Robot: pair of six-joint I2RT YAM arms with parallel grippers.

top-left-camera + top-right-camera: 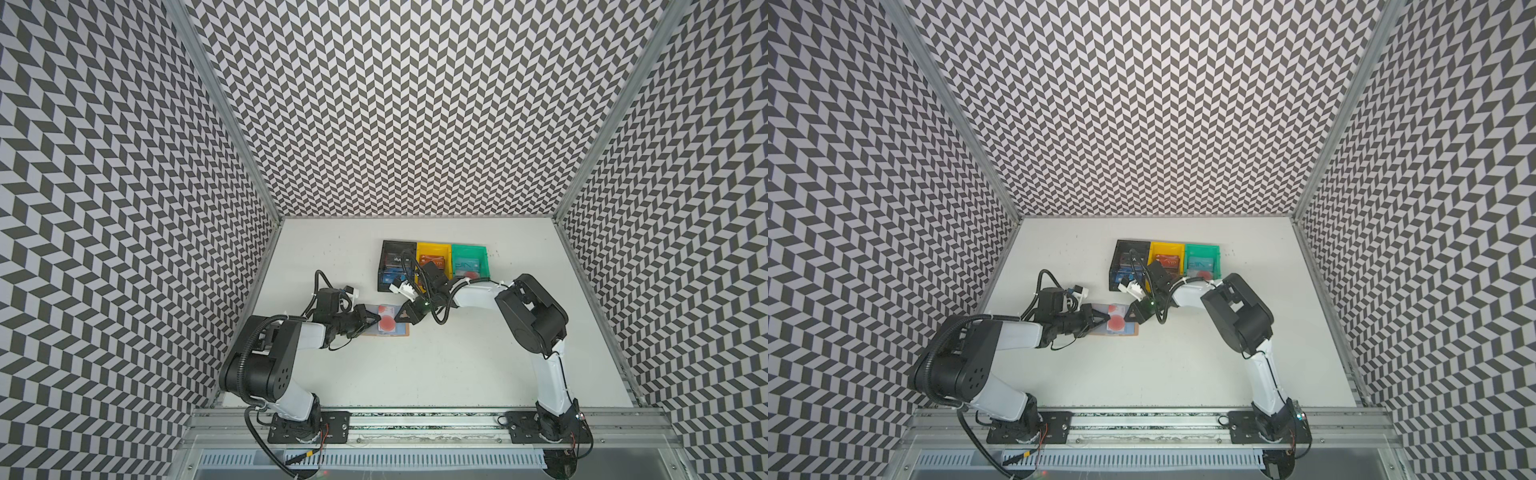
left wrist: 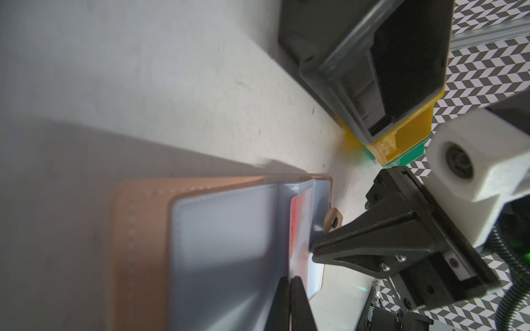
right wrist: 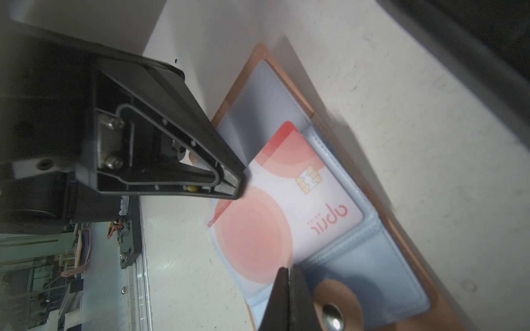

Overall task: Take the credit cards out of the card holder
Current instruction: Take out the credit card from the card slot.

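Card holder lies open flat near the black bin, on the robot's side, long side parallel to that bin's front edge. Left gripper looks clamped on the pale card. Right gripper is closed, pinning the sleeve. The card sits skewed, chip end toward the bins. I'd slide it out flat, no twisting.

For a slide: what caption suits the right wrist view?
Left gripper, shut, touches the edge of a red-circled card on the open card holder; right gripper shut near it.
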